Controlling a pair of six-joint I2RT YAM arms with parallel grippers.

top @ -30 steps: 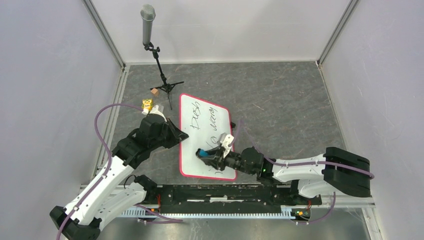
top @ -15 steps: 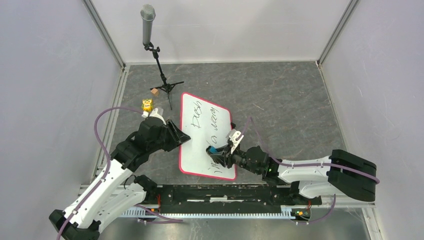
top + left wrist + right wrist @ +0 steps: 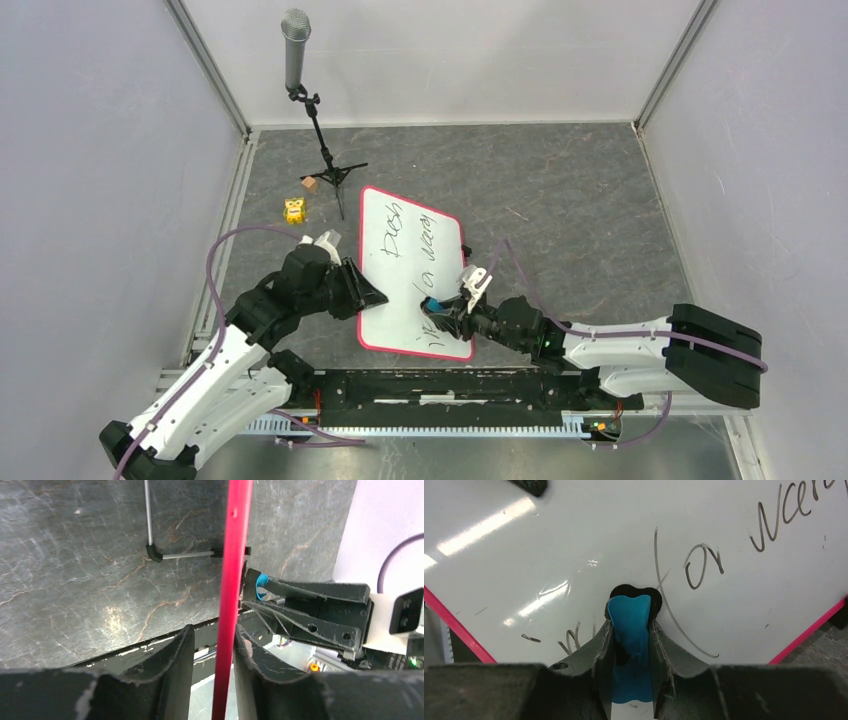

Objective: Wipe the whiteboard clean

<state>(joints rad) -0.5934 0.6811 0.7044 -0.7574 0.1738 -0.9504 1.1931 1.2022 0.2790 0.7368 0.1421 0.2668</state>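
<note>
The whiteboard point(image 3: 400, 255) stands propped at a slant on the dark floor, pink-red rimmed, with black handwriting point(image 3: 704, 567) on it. My right gripper point(image 3: 434, 306) is shut on a small blue eraser point(image 3: 629, 617), whose dark tip presses the board's near part beside faint smeared strokes. My left gripper point(image 3: 374, 297) sits at the board's left edge. In the left wrist view the red rim point(image 3: 231, 580) stands between its fingers, with a gap on the left side, so the gripper point(image 3: 214, 636) is open around the rim.
A microphone on a tripod stand point(image 3: 297, 50) rises at the back left. A small yellow toy point(image 3: 294, 210) and an orange block point(image 3: 309, 183) lie left of the board. The black base rail point(image 3: 450, 385) runs along the near edge; walls close in both sides.
My left gripper has slid nearer along the board's left edge and loosened from the rim. The right gripper has carried the eraser a little to the right across the near part.
</note>
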